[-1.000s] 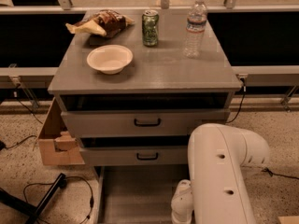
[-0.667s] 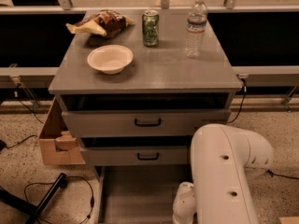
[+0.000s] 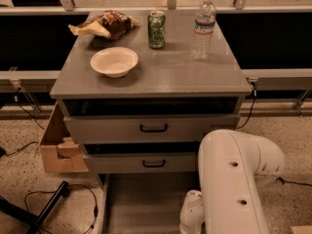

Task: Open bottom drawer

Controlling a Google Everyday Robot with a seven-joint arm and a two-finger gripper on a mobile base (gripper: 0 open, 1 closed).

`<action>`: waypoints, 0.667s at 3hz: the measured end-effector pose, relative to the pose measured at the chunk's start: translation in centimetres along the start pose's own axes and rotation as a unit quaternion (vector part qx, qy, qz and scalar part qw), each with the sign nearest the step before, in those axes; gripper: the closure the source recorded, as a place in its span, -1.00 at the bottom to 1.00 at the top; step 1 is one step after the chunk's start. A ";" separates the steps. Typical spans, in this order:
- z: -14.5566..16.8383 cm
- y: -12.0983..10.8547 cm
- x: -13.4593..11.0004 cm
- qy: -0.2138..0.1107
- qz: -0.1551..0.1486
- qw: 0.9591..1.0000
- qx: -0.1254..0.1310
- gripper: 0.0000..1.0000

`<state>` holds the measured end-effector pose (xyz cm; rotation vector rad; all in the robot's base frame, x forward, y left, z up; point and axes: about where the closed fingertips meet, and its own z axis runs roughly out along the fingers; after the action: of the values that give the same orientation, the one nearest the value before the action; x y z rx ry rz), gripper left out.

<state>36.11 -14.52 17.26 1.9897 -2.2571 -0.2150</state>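
Bottom drawer [image 3: 146,206] stands pulled out at the lower centre of the frame. Its plain grey tray reaches toward the lower edge, under the two other drawer fronts, and nothing shows in the part of it that is visible. Its own front and handle are not visible, because they lie past the lower edge of the frame.

Compared with one second ago, very little is different. The white arm [image 3: 239,179] at the lower right has shifted slightly to the right, and the tray shows about the same length as before. I judge from this that the pulling is finished or almost finished, and the task is near its end. What remains is probably only to let go and take the arm away without pushing the drawer back.

The pincer is not visible. The last white link of the arm [image 3: 191,216] goes down at the right side of the tray and leaves the frame, so the pincer must be below the lower edge, near the drawer front. It is closed, but I cannot tell if it is pinching the handle.

The middle drawer front [image 3: 122,164] and the top drawer front [image 3: 112,129] keep their places. On the bench [image 3: 195,77] the bowl [image 3: 114,61], the can [image 3: 156,29] and the water bottle [image 3: 203,28] stand as before.
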 end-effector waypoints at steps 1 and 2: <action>0.0 0.0 0.0 0.000 0.000 1.000 0.000 1.00; 0.0 0.0 0.0 0.000 0.000 1.000 0.000 0.65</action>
<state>36.11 -14.52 17.26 1.9897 -2.2571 -0.2151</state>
